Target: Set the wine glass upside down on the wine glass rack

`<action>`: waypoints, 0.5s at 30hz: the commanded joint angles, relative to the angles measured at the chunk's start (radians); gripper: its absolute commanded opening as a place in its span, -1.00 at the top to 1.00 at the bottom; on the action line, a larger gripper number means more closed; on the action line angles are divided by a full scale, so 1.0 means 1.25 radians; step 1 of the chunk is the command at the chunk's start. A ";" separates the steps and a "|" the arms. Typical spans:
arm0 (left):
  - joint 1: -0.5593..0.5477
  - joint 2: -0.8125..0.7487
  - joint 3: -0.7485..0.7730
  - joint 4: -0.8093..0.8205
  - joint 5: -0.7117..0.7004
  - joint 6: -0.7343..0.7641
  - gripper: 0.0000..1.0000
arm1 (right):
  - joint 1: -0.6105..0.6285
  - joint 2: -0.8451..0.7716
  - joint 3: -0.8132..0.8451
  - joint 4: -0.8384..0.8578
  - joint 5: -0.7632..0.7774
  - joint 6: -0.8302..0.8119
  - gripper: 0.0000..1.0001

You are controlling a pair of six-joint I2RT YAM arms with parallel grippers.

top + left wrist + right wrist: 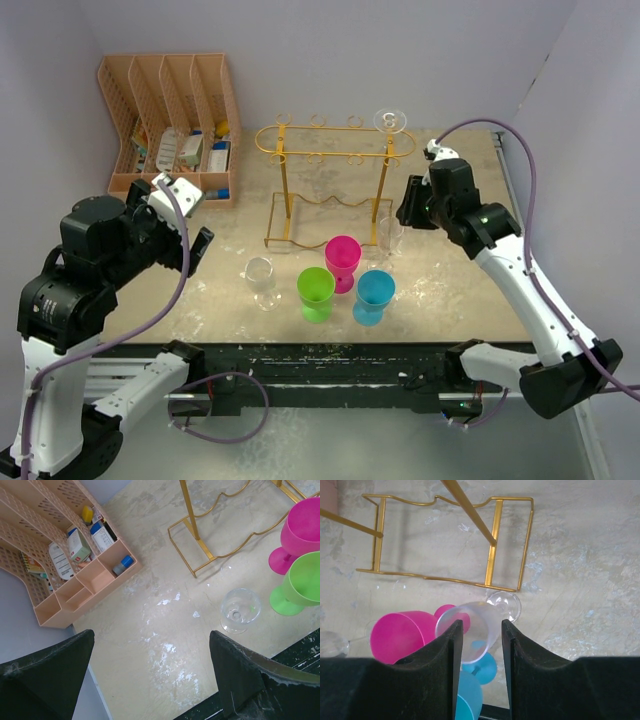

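The gold wire wine glass rack [335, 150] stands at the back middle of the table; its rectangular base [492, 545] shows in the right wrist view. A clear wine glass [390, 236] stands upright just right of the rack's base. My right gripper [481, 625] has its fingers [445, 665] part open on both sides of that glass's bowl [480, 617], and the foot [504, 605] rests on the table. My left gripper [152, 635] hangs open over bare table at the left, holding nothing.
Another clear glass [390, 121] hangs upside down at the rack's right end. A further clear glass [240, 611] stands near the left gripper. Pink [342, 260], green [316, 292] and blue [374, 295] cups crowd the front. The peach organiser [170, 125] sits back left.
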 commanded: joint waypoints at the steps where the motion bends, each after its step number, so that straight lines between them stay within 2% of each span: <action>1: -0.005 -0.008 -0.009 0.031 -0.007 0.005 -0.99 | 0.009 0.011 -0.005 0.006 0.024 -0.003 0.20; 11: -0.010 -0.012 -0.015 0.032 -0.015 0.009 -0.99 | 0.016 0.050 -0.049 0.021 0.002 -0.009 0.22; 15: -0.013 -0.013 -0.024 0.034 -0.019 0.010 -0.99 | 0.016 0.065 -0.063 0.024 0.028 -0.011 0.56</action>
